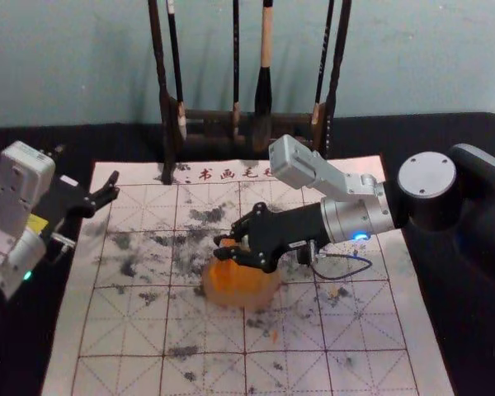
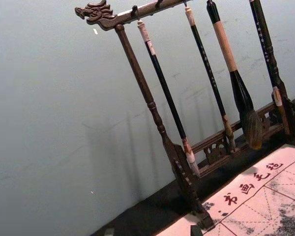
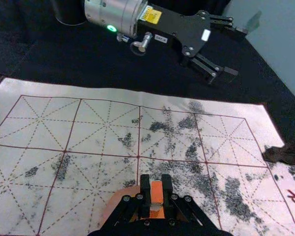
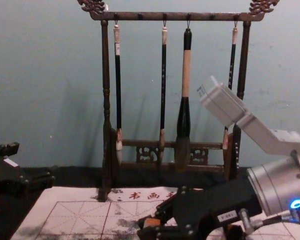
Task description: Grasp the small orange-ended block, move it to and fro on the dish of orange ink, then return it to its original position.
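Note:
My right gripper point(image 1: 221, 247) reaches in over the dish of orange ink point(image 1: 241, 289) on the mat. Its fingers are shut on the small block, whose orange end point(image 3: 157, 189) stands between the fingertips of the right gripper point(image 3: 157, 184) in the right wrist view. Behind them part of the dish point(image 3: 116, 200) is visible. From the chest, the block point(image 4: 151, 221) appears at the right gripper's point(image 4: 142, 226) tips. Whether the block touches the ink cannot be told. Parked at the mat's left edge, my left gripper point(image 1: 87, 165) is open and empty; fingertips of the left gripper point(image 2: 152, 231) edge into its wrist view.
A dark wooden rack point(image 4: 106, 100) with several hanging brushes, including a thick one point(image 4: 185, 90), stands at the mat's back edge before the wall. The gridded, ink-stained mat point(image 1: 124, 330) lies on a black-covered table point(image 1: 470, 330).

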`<state>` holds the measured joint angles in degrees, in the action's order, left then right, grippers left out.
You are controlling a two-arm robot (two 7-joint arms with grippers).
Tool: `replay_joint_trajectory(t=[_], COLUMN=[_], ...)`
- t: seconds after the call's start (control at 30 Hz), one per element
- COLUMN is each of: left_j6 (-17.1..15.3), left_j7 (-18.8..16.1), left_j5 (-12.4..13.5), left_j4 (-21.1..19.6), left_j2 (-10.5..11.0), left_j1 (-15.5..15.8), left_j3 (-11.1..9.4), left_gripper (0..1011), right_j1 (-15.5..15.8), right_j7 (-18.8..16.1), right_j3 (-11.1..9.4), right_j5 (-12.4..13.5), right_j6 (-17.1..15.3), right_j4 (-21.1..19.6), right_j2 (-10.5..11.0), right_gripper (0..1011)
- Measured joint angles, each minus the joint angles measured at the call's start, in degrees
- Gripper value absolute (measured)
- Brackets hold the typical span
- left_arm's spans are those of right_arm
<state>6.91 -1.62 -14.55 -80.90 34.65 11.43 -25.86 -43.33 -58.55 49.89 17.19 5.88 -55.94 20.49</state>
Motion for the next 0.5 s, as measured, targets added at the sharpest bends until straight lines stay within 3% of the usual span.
replay_joint_trajectory(t=[0.5], left_j6=[0.0], left_j7=[0.0], left_j5=[0.0], left_j4=[0.0], left_j2=[0.0], left_j1=[0.0], left_j3=[0.0], left_gripper=[1001], right_j1=[0.1], right_j7=[0.8], right_j3=[-0.9], right_j5=[-0.5], right_j6=[-0.1], right_j4=[0.2], right_j2=[0.5], right_gripper=[136])
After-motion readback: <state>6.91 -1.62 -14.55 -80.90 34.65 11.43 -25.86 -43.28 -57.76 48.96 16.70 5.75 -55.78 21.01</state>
